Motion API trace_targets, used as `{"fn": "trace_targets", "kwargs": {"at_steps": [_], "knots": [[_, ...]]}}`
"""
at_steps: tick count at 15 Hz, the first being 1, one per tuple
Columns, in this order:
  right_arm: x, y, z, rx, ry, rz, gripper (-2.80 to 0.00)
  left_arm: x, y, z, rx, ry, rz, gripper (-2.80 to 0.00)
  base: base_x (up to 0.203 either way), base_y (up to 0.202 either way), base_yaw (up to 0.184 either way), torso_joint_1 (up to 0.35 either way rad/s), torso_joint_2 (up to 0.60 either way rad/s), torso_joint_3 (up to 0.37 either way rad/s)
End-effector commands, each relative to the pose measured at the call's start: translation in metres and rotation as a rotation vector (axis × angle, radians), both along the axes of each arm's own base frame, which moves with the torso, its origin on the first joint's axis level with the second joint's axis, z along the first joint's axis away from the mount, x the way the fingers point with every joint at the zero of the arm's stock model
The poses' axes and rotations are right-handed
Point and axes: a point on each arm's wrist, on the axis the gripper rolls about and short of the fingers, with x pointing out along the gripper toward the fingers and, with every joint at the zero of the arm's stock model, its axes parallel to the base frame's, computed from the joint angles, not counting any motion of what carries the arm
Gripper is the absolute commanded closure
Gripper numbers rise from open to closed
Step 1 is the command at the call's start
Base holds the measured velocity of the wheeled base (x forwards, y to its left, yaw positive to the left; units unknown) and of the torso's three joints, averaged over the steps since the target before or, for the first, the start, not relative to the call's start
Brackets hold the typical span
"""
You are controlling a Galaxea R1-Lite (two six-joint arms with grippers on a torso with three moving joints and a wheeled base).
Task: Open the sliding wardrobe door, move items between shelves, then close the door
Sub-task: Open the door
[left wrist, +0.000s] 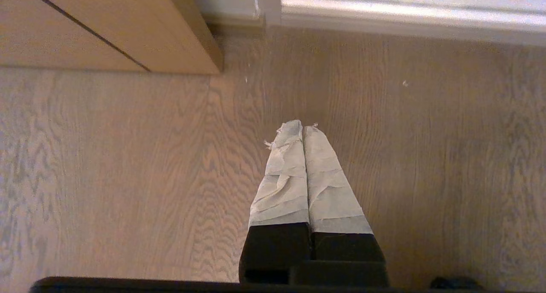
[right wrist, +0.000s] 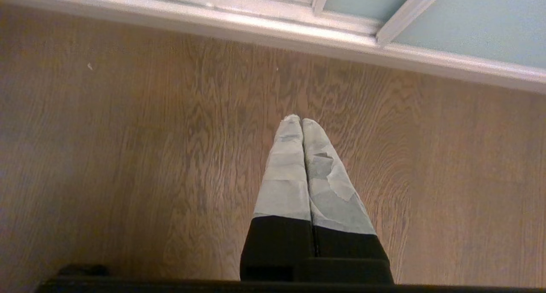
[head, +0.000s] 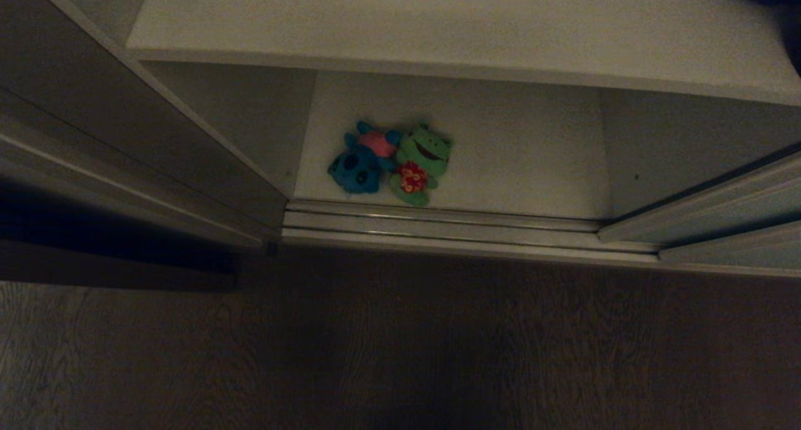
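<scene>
Door (head: 719, 230) already slid aside to the right, wardrobe standing open; first step judged done. Toys not yet moved, by the look of it: green frog (head: 420, 164) and teal toy (head: 360, 164) lying touching, side by side, on the lower shelf (head: 532, 161), near its front edge just behind the floor track (head: 438, 223). Upper shelf (head: 438, 23) mostly bare, only a scrap of something patterned at its far left and a dark shape at the far right corner. Left to do: carrying both toys up, then closing the door. Left claw (left wrist: 302, 126) pressed together, holding nothing, hanging over bare wood floor (left wrist: 128, 165) short of the track. Right claw (right wrist: 301, 120) likewise pressed together and empty, over floor near the door's frame. Plenty of open room right of the toys; tighter on the left, near the side wall (head: 250, 123). Overhanging lip of the upper shelf likely the edge to clear when reaching in and lifting out.
</scene>
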Motion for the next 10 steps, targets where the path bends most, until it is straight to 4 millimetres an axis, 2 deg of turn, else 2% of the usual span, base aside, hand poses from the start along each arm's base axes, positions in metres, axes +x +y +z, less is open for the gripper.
{"fn": "trace_targets", "kwargs": {"at_steps": [1,10], "knots": [[0.0000,0.0000,-0.0001,-0.001,0.000,0.000,0.00,0.0002,0.0000,-0.0003,-0.001,-0.001,0.000,0.00,0.000,0.000,0.000,0.006,0.00,-0.176],[-0.0001,0.0000,0.0001,-0.001,-0.001,0.000,0.00,0.0002,0.0000,-0.0003,-0.009,-0.001,0.000,0.00,0.000,0.000,0.000,0.001,0.00,-0.021]]}}
